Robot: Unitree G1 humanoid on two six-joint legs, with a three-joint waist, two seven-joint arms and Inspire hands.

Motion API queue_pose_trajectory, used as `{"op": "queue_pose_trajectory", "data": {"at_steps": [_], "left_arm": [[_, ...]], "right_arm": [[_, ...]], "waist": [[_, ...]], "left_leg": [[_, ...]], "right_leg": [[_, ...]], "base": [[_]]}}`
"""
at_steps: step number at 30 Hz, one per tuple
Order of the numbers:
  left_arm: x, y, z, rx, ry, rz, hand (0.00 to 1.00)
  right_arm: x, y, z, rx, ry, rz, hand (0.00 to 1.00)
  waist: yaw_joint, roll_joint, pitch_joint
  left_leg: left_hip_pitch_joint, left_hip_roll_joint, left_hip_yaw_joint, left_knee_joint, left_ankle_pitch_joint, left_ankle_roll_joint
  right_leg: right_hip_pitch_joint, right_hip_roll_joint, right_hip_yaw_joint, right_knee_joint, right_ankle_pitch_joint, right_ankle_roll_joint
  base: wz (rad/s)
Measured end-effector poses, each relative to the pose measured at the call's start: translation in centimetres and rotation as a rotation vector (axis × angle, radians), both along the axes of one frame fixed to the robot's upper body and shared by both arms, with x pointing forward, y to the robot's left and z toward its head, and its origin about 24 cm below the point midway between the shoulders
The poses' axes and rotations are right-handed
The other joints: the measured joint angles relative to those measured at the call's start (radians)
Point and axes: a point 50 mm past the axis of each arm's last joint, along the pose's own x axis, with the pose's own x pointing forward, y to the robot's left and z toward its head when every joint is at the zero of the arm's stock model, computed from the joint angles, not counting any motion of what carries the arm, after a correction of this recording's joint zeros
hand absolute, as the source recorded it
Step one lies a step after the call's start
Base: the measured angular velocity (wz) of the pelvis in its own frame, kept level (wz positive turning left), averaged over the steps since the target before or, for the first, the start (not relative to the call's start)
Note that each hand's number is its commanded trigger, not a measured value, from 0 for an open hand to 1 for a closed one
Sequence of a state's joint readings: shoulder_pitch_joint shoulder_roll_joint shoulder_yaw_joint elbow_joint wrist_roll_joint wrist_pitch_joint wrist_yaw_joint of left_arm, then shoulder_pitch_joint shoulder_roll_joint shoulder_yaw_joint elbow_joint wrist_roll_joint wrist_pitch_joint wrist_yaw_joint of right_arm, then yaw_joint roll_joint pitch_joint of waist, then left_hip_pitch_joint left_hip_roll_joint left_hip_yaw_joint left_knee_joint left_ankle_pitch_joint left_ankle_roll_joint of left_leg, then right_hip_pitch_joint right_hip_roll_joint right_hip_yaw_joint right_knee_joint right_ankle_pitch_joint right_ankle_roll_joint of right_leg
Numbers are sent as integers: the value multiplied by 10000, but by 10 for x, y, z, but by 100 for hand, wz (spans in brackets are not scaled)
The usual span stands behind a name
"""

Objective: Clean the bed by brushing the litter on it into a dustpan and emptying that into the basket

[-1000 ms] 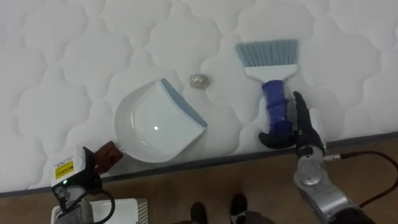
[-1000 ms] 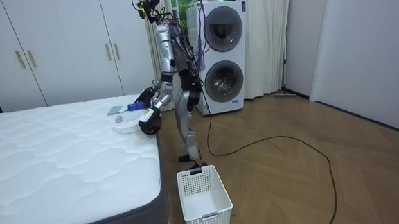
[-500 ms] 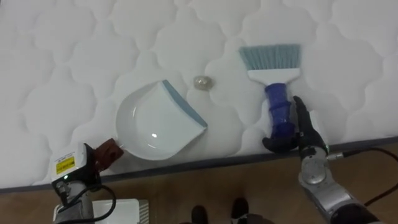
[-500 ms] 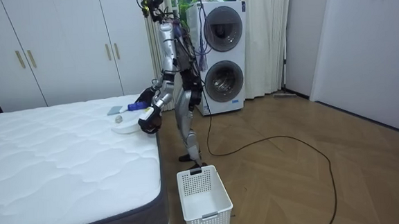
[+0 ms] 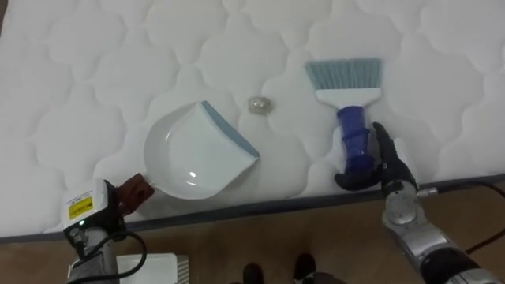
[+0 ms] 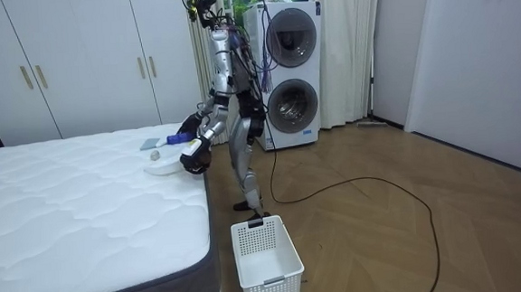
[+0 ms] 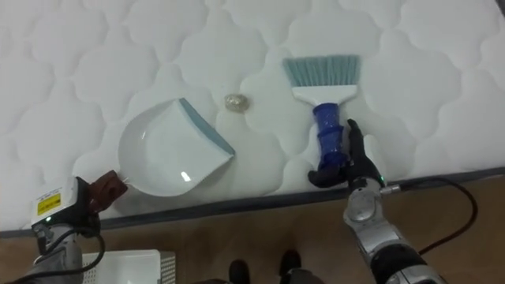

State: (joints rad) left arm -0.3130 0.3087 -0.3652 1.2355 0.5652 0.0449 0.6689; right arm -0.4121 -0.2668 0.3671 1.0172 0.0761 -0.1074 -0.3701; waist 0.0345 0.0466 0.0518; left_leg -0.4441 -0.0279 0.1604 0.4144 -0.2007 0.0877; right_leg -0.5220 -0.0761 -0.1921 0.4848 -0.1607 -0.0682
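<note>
The back of my left hand (image 5: 88, 211) lies at the bed's edge and covers the end of the dustpan's handle. The brown bit beside it is handle, not hand. My right hand (image 5: 388, 167) curls its thumb under the end of the brush (image 5: 346, 87), hiding the handle's tip. The pale lump (image 5: 257, 104) between dustpan and brush is too small to name. The basket (image 5: 150, 267) on the floor is cut off at the bottom edge. The mattress (image 5: 79, 79) runs out at the top and both sides.
</note>
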Motion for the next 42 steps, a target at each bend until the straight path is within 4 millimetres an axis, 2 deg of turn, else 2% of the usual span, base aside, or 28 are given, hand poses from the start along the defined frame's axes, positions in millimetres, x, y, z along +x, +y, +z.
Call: {"op": "queue_pose_trajectory", "data": {"at_steps": [4, 8, 13, 20, 27, 34, 37, 39, 42], "left_arm": [[0, 0, 0, 162, 68, -95, 100], [0, 0, 0, 197, 78, -75, 100], [0, 0, 0, 191, 68, -72, 100], [1, 0, 1, 156, 34, -51, 100], [1, 0, 1, 161, 35, -64, 100], [2, 3, 2, 184, 86, -66, 100], [3, 10, 6, 391, 32, -20, 100], [7, 15, 11, 688, -42, -76, 100], [11, 21, 17, 1053, -132, -136, 100]], "right_arm": [[3, -14, 5, -29, -105, -634, 100], [5, -22, 6, 52, 73, -1245, 100], [1, -24, 1, 186, 384, -1550, 100], [-7, -25, -9, 1408, 729, -2367, 100], [-12, -29, -13, 1347, 1084, -2550, 100], [-13, -43, -9, -89, 1288, -2030, 100], [-10, -54, -2, -1214, 1328, -1692, 100], [-6, -59, 5, -1813, 1233, -1549, 100], [3, -67, 18, -3050, 1175, -1165, 100]], "waist": [[-7, -63, -38], [-10, -78, -36], [-11, -112, -20], [-15, -221, -16], [-18, -221, -16], [6, -273, 3], [24, -464, 37], [46, -596, 95], [49, -733, 99]], "left_leg": [[1, -2, 1, 0, 3, 3], [-2, -2, 1, -3, 4, 2], [-22, -9, 3, 0, 4, 2], [-31, -19, 8, 4, 3, 2], [-13, -23, 3, 6, 3, 3], [-47, -47, -27, 33, 3, 3], [-96, -55, 33, 96, 3, 3], [-180, -47, 45, 170, 3, 3], [-281, -40, 21, 269, 3, 2]], "right_leg": [[4, -1, 0, -6, -8, 11], [0, 0, -4, -10, -32, 13], [-13, -7, -4, -21, -68, 30], [-9, -22, -8, -40, -86, 44], [-10, -31, -13, -54, -90, 46], [-48, -64, -37, 13, -110, 38], [-152, -96, 1, 172, -159, 25], [-239, -108, -5, 256, -174, 8], [-317, -116, -19, 389, -178, -8]], "base": [[0], [0], [0], [0], [0], [0], [0], [0], [1]]}}
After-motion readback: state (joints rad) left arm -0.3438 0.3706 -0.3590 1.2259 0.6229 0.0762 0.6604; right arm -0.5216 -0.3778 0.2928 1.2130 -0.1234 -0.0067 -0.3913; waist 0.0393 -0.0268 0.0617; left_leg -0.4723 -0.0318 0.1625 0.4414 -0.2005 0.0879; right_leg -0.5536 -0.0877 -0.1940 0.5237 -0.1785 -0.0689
